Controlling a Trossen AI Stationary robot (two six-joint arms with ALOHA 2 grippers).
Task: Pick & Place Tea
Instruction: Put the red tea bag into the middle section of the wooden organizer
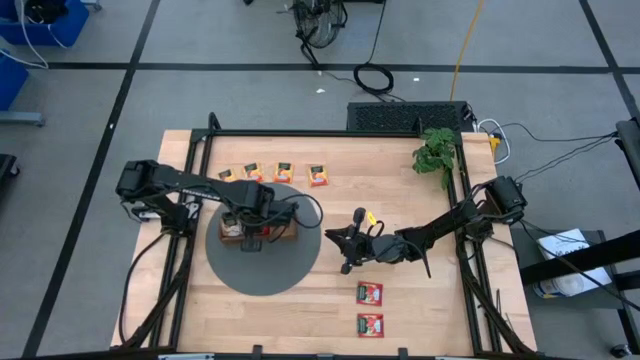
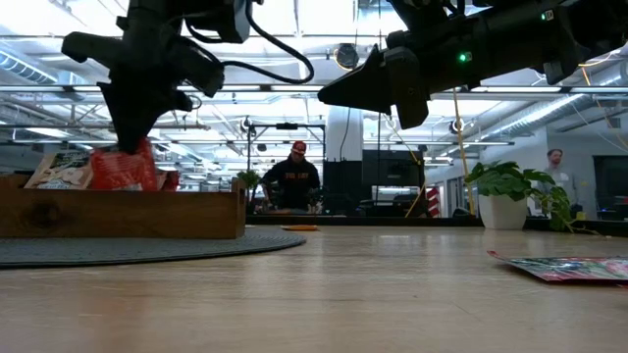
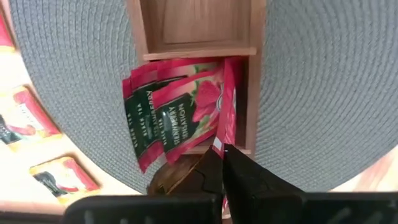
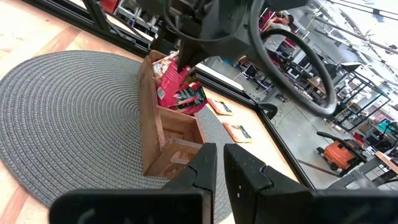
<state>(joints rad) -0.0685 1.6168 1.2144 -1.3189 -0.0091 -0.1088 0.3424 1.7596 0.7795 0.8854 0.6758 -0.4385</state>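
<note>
My left gripper (image 3: 222, 163) pinches the top edge of a red tea packet (image 3: 225, 106), standing it in the tray (image 3: 256, 74) just below my fingertips. It's light, thin, floppy and slick, so edge-gripping suits. My right gripper (image 1: 352, 240) waits, closed.

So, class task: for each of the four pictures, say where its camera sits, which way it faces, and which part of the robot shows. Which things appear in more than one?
High view: above the table, looking straight down; both arms, wooden tray on round grey mat.
Low view: table height, looking level into the room; left gripper over the tray, right gripper raised.
Left wrist view: looks down past its shut fingers pinching a red packet in the tray.
Right wrist view: faces tray and left arm; own fingers shut.
Shared: tray, mat, red packets.
</note>
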